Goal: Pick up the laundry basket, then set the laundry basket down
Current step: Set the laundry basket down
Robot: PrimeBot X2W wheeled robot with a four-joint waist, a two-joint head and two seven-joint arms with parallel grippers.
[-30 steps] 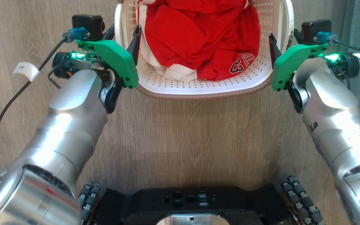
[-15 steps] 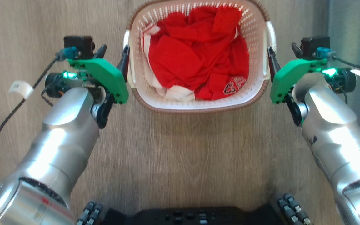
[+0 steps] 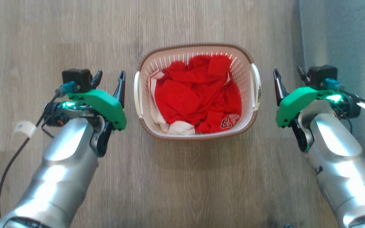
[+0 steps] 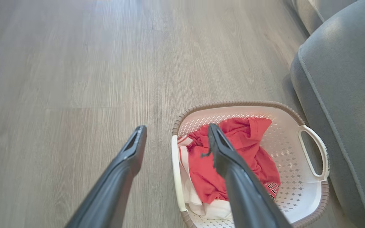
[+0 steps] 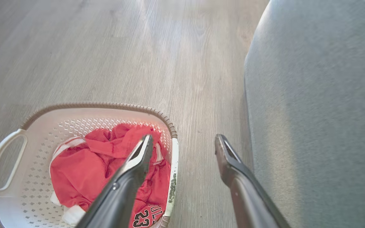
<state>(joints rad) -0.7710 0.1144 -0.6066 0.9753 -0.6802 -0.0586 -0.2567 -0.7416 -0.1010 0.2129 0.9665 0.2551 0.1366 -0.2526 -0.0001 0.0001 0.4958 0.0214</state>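
The left pincer (image 3: 110, 76) and right pincer (image 3: 287, 72) have drawn clear, open and empty, of the white perforated plastic laundry basket (image 3: 195, 136), apparently set down.

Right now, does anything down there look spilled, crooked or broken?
Nothing stands out. The basket sits upright on the floor, the clothes all inside it. The left hand and right hand are open beside it, touching nothing. One handle has a dark smudge.

We log: laundry basket (image 3: 195, 137) on floor (image 3: 182, 183), ahead | clothing (image 3: 188, 98) in it | our left gripper (image 3: 110, 76) left, right gripper (image 3: 288, 71) right, neither touching | upholstered furniture (image 3: 341, 31) farther right.
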